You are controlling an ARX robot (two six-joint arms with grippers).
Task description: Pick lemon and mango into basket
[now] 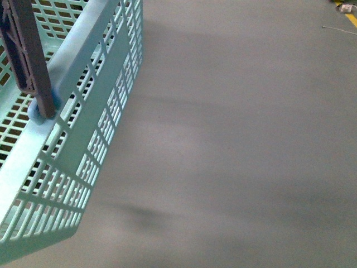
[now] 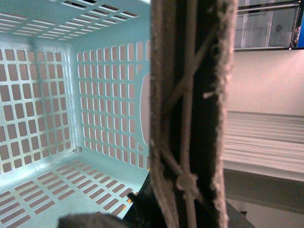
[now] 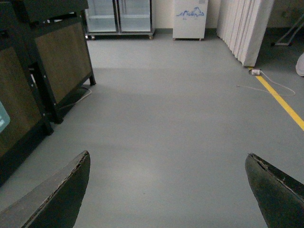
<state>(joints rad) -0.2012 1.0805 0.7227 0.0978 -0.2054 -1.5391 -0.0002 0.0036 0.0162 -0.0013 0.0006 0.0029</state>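
The light teal basket (image 1: 83, 111) hangs tilted at the left of the front view, above the grey floor, its brownish-purple handle (image 1: 30, 61) rising from the rim. In the left wrist view the basket's inside (image 2: 71, 118) looks empty, and the handle (image 2: 190, 95) fills the middle, very close to the camera. My left gripper is shut on that handle; its fingers are mostly hidden behind it. My right gripper (image 3: 168, 190) is open and empty, pointing at bare floor. The lemon and the mango are out of view.
A dark wooden stand (image 3: 42, 71) is at one side of the right wrist view. Glass-door fridges (image 3: 118, 16), a white cabinet (image 3: 190, 19) and a white curtain (image 3: 244, 28) stand far off. A yellow floor line (image 3: 285, 107) and a cable (image 3: 266, 83) lie near the curtain.
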